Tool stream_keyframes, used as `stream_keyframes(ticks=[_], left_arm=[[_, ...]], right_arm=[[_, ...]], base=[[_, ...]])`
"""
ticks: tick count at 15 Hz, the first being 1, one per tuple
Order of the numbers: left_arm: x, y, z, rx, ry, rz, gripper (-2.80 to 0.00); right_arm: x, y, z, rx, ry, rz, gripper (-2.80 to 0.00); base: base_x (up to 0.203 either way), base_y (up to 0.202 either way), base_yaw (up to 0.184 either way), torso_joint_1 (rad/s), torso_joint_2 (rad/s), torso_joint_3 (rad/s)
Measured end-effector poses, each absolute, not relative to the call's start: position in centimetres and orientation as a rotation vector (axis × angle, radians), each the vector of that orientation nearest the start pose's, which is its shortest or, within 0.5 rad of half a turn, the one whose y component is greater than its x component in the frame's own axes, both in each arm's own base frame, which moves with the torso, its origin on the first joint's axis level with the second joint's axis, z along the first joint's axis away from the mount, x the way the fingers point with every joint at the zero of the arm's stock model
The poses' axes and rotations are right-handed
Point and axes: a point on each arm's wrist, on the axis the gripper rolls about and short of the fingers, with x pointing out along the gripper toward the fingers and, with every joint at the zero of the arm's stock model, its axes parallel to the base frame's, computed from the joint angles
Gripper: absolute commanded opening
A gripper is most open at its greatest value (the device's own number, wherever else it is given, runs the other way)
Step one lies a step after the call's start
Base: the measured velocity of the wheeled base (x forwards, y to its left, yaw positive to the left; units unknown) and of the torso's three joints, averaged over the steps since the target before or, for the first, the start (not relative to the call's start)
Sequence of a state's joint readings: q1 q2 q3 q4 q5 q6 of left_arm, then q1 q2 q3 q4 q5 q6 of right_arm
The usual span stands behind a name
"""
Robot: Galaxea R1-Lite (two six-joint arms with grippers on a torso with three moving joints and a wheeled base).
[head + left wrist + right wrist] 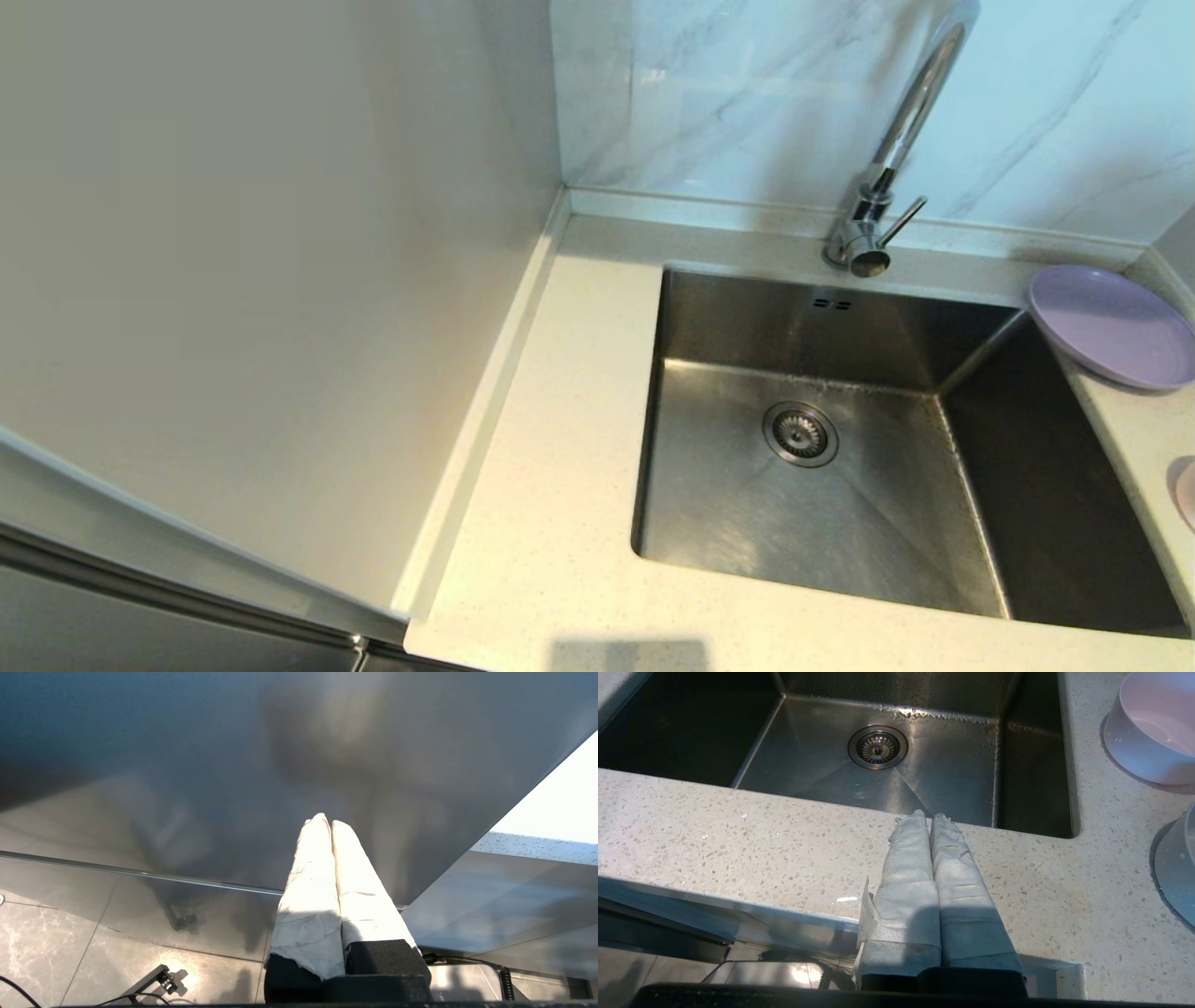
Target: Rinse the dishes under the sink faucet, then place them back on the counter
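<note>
Dishes (1111,322) untouched; end effectors (930,815) closed, empty.

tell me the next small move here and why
Probably open the right pincer and reach toward the pink bowl. All three dishes sit untouched on the counter, the sink holds nothing, and this pincer is shut at the counter's front edge, nearest the bowl.

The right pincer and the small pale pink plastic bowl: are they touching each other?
Apart. In the right wrist view the right pincer, fingers shut, sits over the speckled off-white counter, while the small pale pink plastic bowl stands off to the side with bare counter between them.
</note>
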State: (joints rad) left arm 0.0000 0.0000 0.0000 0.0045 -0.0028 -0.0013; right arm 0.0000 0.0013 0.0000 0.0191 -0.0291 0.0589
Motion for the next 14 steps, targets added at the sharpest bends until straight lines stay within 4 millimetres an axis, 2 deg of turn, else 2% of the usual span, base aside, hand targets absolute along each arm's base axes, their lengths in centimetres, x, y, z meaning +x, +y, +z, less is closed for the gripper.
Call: stream_keyframes(ticks=[14], left_arm=[[-2.28, -0.01, 7.50, -0.001, 0.005, -0.003, -2.80]], right_arm=[[-2.27, -0.07, 7.35, 0.059, 0.020, -0.030, -2.80]], base=[[0.000, 0.000, 0.000, 0.000, 0.00, 0.000]])
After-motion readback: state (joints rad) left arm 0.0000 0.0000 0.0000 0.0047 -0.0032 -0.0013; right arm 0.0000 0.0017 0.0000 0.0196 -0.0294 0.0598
